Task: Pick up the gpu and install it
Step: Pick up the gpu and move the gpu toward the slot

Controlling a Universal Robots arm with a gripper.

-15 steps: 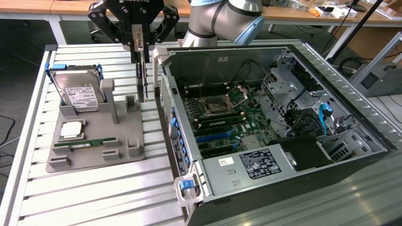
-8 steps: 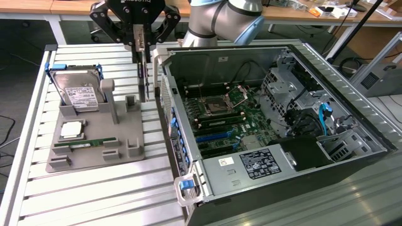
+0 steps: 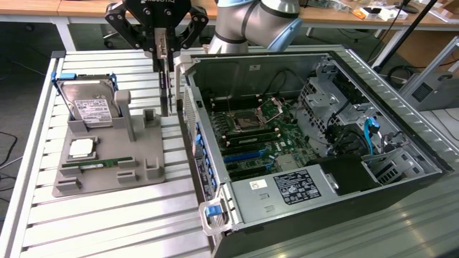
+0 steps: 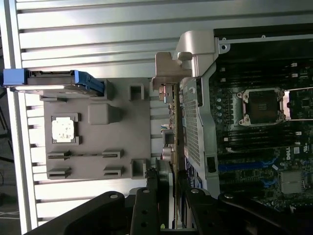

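Note:
The gpu [image 3: 166,80] hangs on edge, a thin dark card with a metal bracket. My gripper [image 3: 163,43] is shut on its top edge. The card is in the air between the grey holder tray [image 3: 107,166] and the wall of the open computer case [image 3: 188,102], just outside the case. In the wrist view the gpu [image 4: 172,127] shows edge-on, running away from my gripper [image 4: 166,196], with its silver bracket end close to the case's perforated wall [image 4: 195,117]. Blue expansion slots [image 3: 244,156] lie on the motherboard inside the case.
The holder tray carries a hard drive [image 3: 90,105] standing upright, a processor chip [image 3: 81,148] and a green RAM stick [image 3: 97,161]. The case has a power supply [image 3: 301,185] at the near end and drive cages [image 3: 337,102] at the exterior view's right. All sit on a slatted aluminium table [image 3: 107,226].

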